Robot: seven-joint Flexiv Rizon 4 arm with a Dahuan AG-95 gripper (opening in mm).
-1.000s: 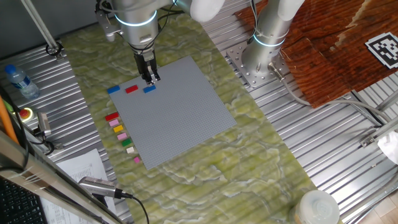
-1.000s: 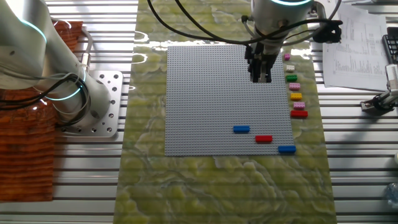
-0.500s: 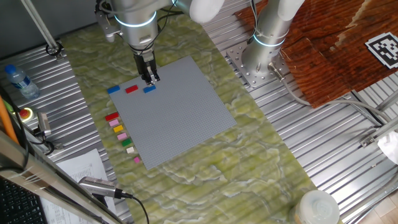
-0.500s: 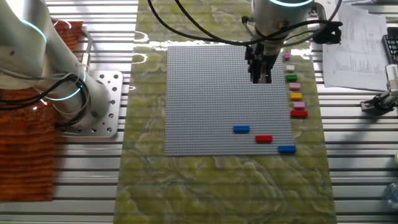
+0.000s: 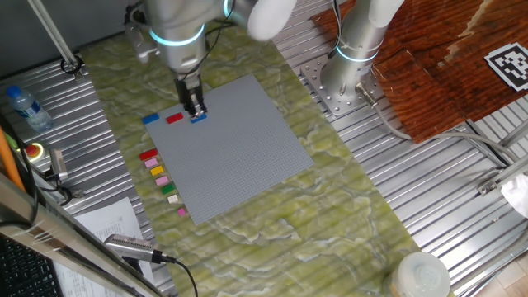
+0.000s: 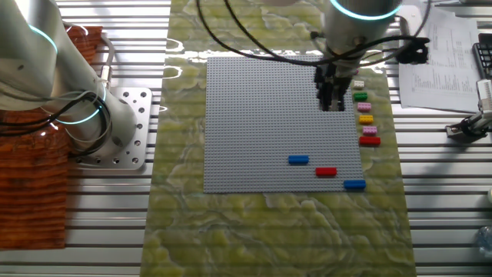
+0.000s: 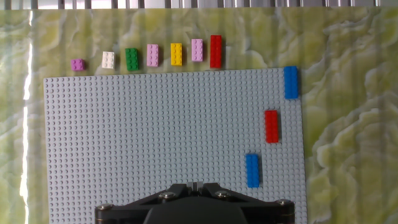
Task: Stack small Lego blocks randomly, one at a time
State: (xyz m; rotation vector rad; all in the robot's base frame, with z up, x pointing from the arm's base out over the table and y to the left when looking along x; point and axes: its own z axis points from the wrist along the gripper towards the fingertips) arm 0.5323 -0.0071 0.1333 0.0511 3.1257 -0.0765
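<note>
My gripper (image 5: 196,111) hangs above the grey baseplate (image 5: 239,148), shut and empty; it also shows in the other fixed view (image 6: 333,104) and in the hand view (image 7: 196,185). Three bricks lie near one plate edge: a blue one (image 7: 252,170), a red one (image 7: 272,126) and a blue one (image 7: 291,82) at the corner. A row of small blocks lies on the mat beside the plate: pink (image 7: 77,64), cream (image 7: 109,60), green (image 7: 132,59), pink (image 7: 153,55), yellow (image 7: 176,54), pink (image 7: 198,50), red (image 7: 216,51). The gripper is apart from all of them.
A second arm's base (image 5: 351,66) stands on a metal plate beside the mat. A water bottle (image 5: 23,106), a red button (image 5: 35,151) and papers (image 5: 107,223) lie past the row of blocks. A white lid (image 5: 421,276) sits at the near corner.
The gripper has moved sideways over the baseplate toward the row of loose blocks, still shut. No brick has moved.
</note>
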